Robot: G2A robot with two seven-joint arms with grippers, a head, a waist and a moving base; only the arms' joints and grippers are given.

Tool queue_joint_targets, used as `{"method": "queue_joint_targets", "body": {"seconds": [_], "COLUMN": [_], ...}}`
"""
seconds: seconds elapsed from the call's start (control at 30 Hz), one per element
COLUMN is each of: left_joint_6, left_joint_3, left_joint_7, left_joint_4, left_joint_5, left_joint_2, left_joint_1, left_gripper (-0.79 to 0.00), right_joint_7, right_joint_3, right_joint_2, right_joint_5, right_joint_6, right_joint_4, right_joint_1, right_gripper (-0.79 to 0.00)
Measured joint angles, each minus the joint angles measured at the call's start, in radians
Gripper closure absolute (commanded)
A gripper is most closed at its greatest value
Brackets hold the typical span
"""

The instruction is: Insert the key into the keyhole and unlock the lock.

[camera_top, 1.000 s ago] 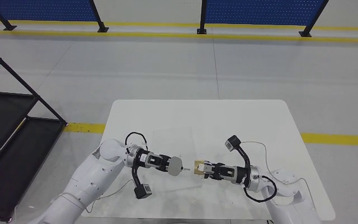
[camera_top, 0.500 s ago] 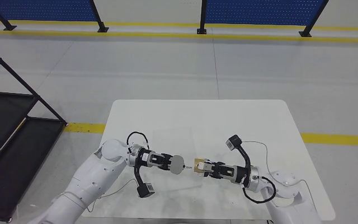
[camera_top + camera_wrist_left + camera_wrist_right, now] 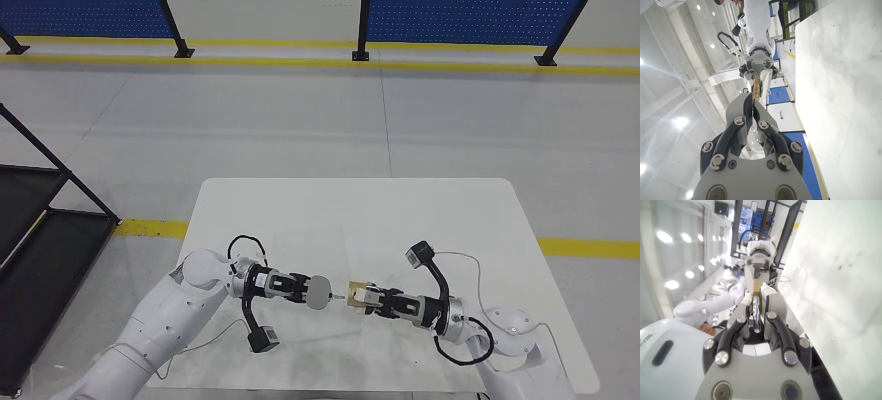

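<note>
Since a second ago the left gripper (image 3: 318, 292) has edged a little closer to the lock (image 3: 354, 295), its wrist rolled slightly, and the right arm's elbow has drifted outward. The lock has hardly moved. It is held above the white table (image 3: 420, 210), near the table's middle. It is a flat brass block with a polished chrome shackle. The right gripper (image 3: 366, 298) is clamped on it, white fingers on both flat faces, and the shackle points back toward the wrist. The left gripper's ribbed black pads (image 3: 748, 106) are pressed together on the key (image 3: 753, 106), a thin metal sliver seen edge-on, most of it hidden between them. Its tip reaches the narrow end of the brass body, but whether it has entered the keyhole cannot be made out.
</note>
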Motion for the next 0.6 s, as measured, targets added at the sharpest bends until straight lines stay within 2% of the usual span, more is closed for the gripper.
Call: {"method": "queue_joint_targets", "body": {"seconds": [0.6], "left_joint_6": [-0.002], "left_joint_3": [0.016], "left_joint_7": [-0.002], "left_joint_4": [0.006], "left_joint_5": [-0.002], "left_joint_2": [0.0], "left_joint_1": [-0.007], "left_gripper": [0.0], "right_joint_7": [-0.008], "right_joint_3": [-0.022], "right_joint_2": [0.018], "right_joint_5": [0.006], "right_joint_6": [-0.008], "right_joint_4": [-0.002], "right_joint_1": [0.006], "right_gripper": [0.0]}}
